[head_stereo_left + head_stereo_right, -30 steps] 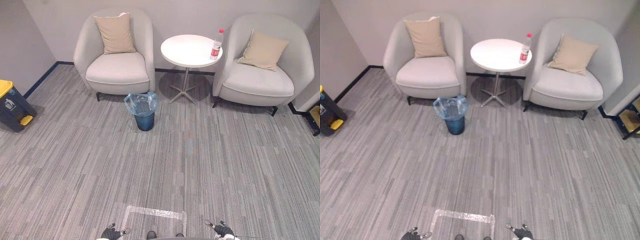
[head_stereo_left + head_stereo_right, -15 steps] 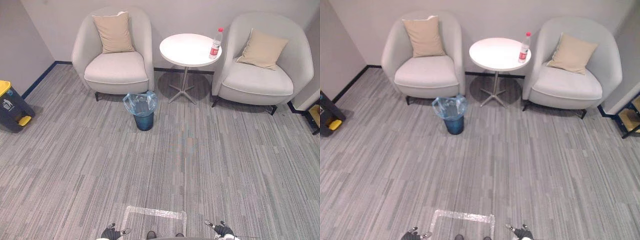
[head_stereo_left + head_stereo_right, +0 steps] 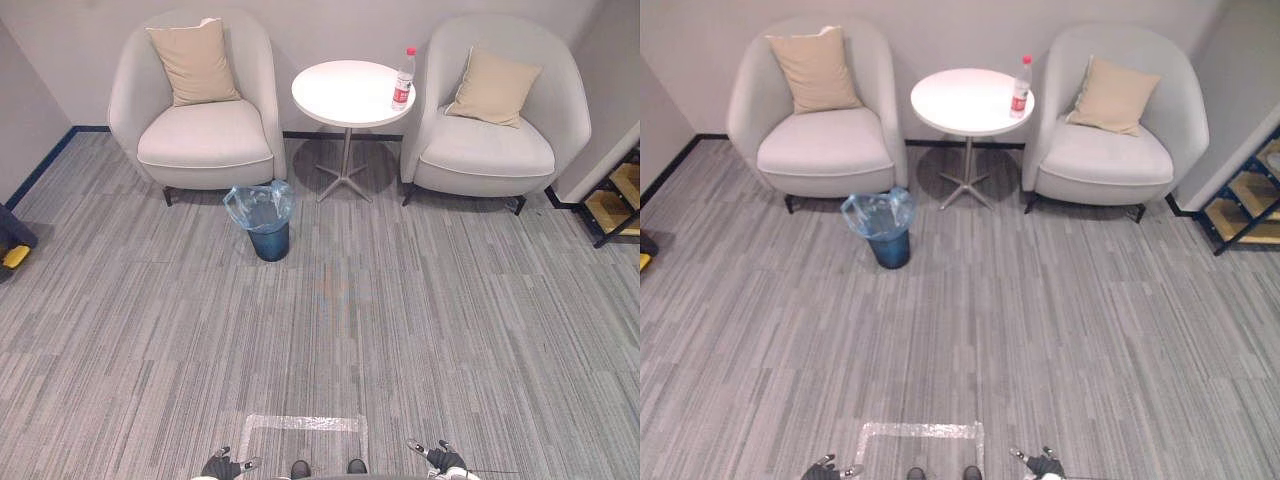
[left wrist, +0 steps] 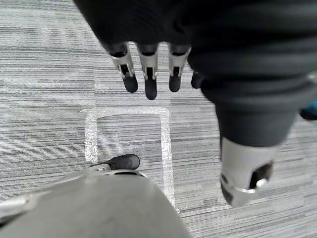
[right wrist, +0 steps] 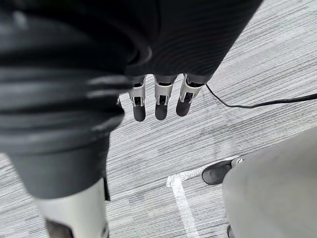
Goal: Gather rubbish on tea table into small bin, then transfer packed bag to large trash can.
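L to R: at the far left edge, what we take for the large trash can [image 3: 10, 248], dark w/ a yellow bit, mostly cut off. Then the left armchair [image 3: 200, 145] w/ a beige cushion [image 3: 190, 62]. Just in front of its right corner, on the carpet [image 3: 400, 330], stands the small bin [image 3: 270, 242]. Its blue bag [image 3: 257, 205] is fitted over the rim & open; we can't tell if anything's inside. Next comes the round white tea table [image 3: 335, 95], between the two chairs. A plastic bottle [image 3: 403, 78] w/ a red cap stands upright near its right rim, the one piece of rubbish we make out. Then the right armchair [image 3: 480, 150] and a shelf [image 3: 615, 195] at the right edge.

Left hand [image 4: 148, 82] hangs low, fingers straight, nothing in it. Right hand [image 5: 159, 101] likewise: fingers straight down, empty. Both are over the carpet by a taped rectangle [image 3: 305, 425], well apart from table & bin.

Progress, our est.: nothing done yet. Left to do: walk up, take the bottle, drop it in the small bin, lift the bag out, carry it to the large trash can.
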